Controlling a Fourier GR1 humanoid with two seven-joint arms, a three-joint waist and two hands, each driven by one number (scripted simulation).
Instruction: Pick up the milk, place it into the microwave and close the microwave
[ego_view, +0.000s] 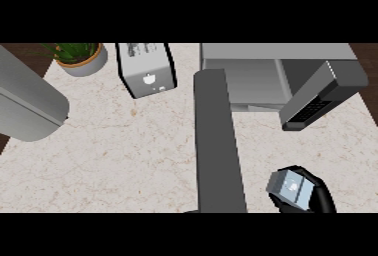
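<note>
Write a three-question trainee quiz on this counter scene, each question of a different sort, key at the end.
1. True or false: the microwave door is shut.
2. Which hand holds the milk?
A. left
B. right
3. Fill in: the pot in the top left corner holds a ____.

Key:
1. False; it stands open.
2. B; the right hand curls round it.
3. plant
</note>
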